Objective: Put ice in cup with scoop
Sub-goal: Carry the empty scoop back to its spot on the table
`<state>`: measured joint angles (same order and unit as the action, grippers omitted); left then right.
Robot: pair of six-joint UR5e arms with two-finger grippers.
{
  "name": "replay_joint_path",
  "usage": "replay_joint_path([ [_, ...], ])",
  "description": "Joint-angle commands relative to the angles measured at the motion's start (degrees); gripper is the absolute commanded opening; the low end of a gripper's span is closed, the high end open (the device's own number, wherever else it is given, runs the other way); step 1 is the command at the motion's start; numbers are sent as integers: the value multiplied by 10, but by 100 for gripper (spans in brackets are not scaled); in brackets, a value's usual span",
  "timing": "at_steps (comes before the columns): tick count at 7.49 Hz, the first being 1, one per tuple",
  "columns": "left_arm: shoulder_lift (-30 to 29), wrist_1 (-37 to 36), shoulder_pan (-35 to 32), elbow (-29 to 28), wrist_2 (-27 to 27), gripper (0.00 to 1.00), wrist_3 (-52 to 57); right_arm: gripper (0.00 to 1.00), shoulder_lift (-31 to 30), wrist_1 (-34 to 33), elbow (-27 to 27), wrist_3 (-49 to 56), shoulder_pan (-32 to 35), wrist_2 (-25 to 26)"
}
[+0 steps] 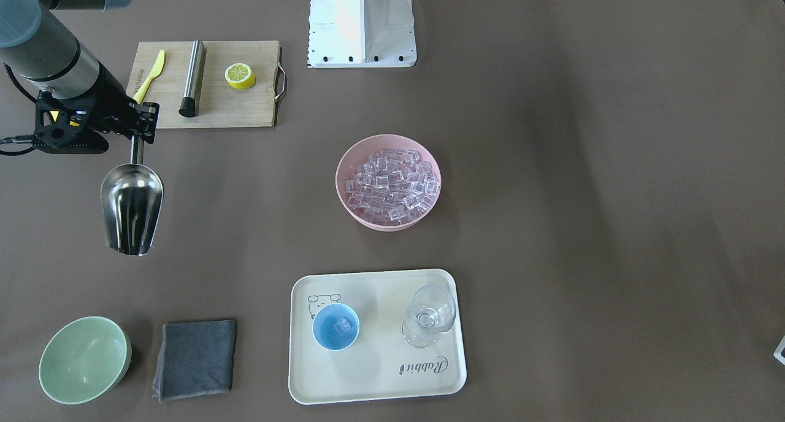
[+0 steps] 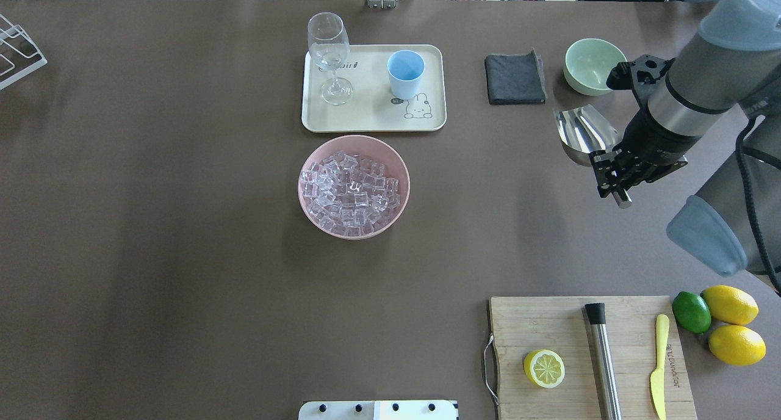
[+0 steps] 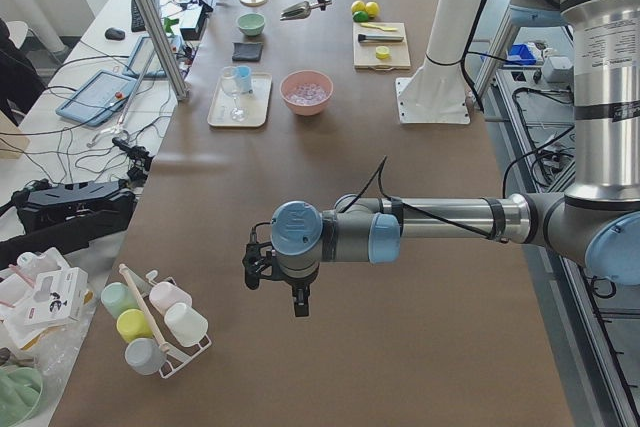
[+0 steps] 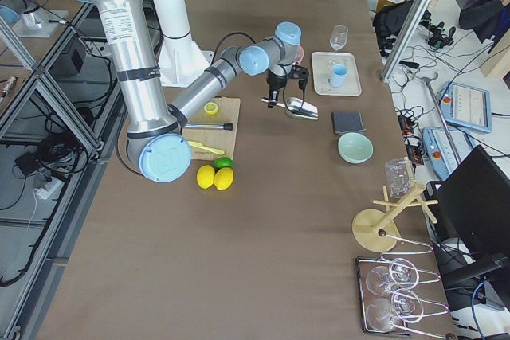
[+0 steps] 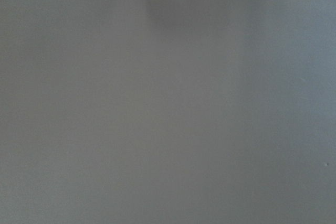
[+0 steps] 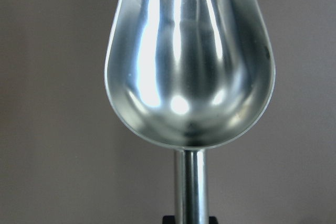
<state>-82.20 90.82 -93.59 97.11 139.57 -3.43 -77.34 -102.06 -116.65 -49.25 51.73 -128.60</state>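
Scoop (image 1: pixel 132 210), empty: clamped at its rod handle by the right gripper (image 1: pixel 137 138), well apart from the ice (image 1: pixel 390 186) in the pink bowl (image 1: pixel 362 216) and the cup (image 1: pixel 325 337) on the tray (image 1: pixel 380 379). Left gripper (image 3: pixel 298 297): empty; whether open or closed cannot be told. Risk: cubes may be spilled past the cup's narrow mouth at pouring.

Glossy steel scoop (image 6: pixel 189 56), matt tabletop (image 1: pixel 582 195)

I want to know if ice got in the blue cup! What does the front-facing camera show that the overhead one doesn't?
Only the front-facing view looks into the cup, with ice inside. Only the overhead view shows two lemons and a lime beside the cutting board. Both show the pink bowl of ice and the right pincer holding the scoop.
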Motion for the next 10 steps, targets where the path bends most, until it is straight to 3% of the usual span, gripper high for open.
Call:
replay_joint_path([
  [1,-2,-11,3,-2,1,98,0,0,-21,109,34,-118,-18,15],
  [4,0,-21,6,-19,6,98,0,0,-14,128,32,-111,-85,80],
  [10,-21,-8,35,-71,5,98,3,0,-33,174,27,-126,-147,132],
])
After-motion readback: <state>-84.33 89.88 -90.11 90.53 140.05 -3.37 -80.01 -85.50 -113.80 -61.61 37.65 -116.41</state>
